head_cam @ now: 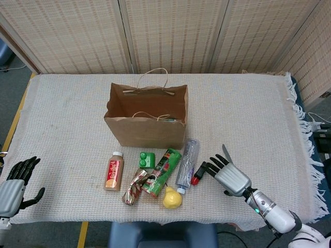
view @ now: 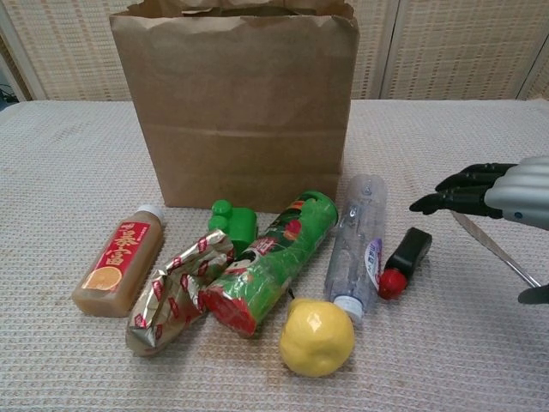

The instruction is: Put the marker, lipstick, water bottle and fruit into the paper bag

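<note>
From the head view I see woven screens behind my cloth-covered worktop; the paper bag stands open. Both hands, left hand and right hand, are empty, fingers spread. From the chest view, the marker lies tilted beside the water bottle, the fruit nearest me.

Cloth-covered table, bag, groceries.

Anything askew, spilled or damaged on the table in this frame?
Nothing is spilled or damaged. The small black, red-tipped item lies slanted against the water bottle, out of line with the row. The right hand hovers beside it, holding nothing. The bag stands upright.
</note>
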